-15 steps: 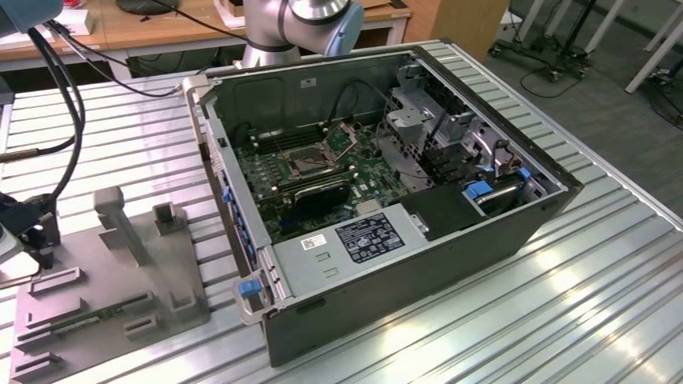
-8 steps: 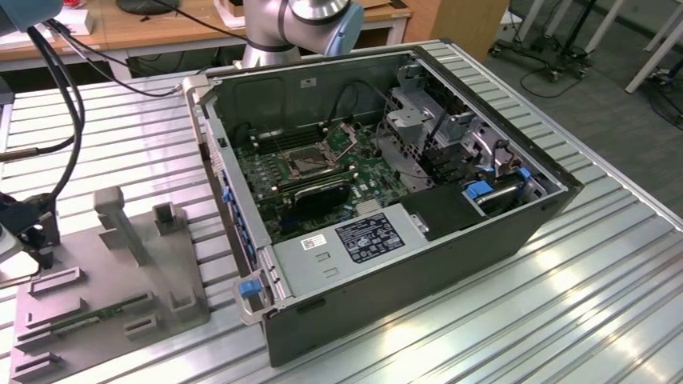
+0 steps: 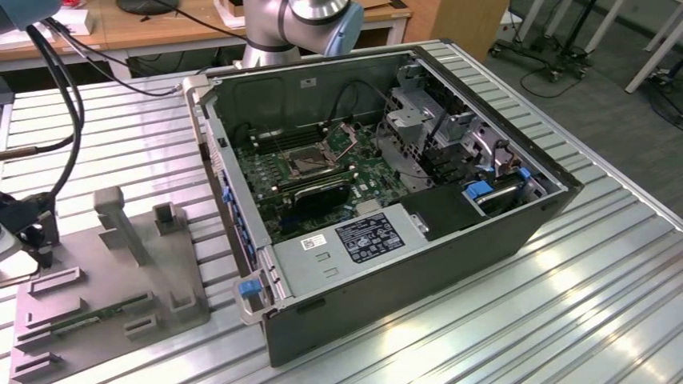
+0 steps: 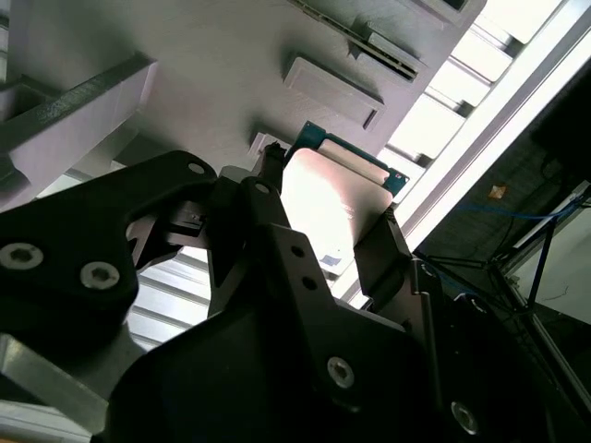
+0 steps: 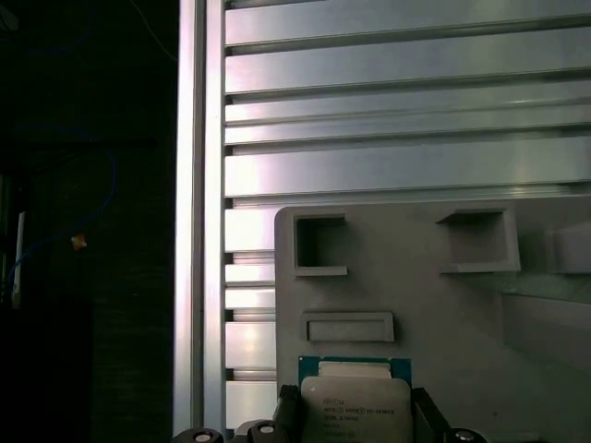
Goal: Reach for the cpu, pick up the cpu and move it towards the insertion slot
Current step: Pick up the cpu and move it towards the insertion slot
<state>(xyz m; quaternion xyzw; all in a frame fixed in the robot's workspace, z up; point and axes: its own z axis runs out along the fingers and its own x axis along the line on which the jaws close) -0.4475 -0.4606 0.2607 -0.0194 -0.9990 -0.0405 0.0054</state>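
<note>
Ribbed aluminium tabletop [image 3: 555, 304] carries everything in the exterior view. A large black open computer case [image 3: 427, 264] lies on its side so that its green circuit board faces up. The square silver-framed insertion slot [image 3: 306, 164] with the dark centre is exposed there and can be reached from above. Well apart from it, toward the exterior view's left, a flat grey fixture plate [image 3: 117, 296] holds parts in moulded recesses. The arm's black wrist end [image 3: 24, 218] hangs at that plate's far edge, so we judge the work to be on the plate side, not at the case. In the second wrist view we see the gripper [image 4: 330, 198] pinching the small flat square cpu [image 4: 323, 212] with the silvery-white metal top. One of the dark fingers [image 4: 266, 226] presses on each of two opposite edges, leaving the faces untouched, which we judge a sensible hold for a thin chip. In the first wrist view the cpu's green rim shows between those fingers, over the grey plate near its corner. It does not rest on the plate but hangs above it.
</note>
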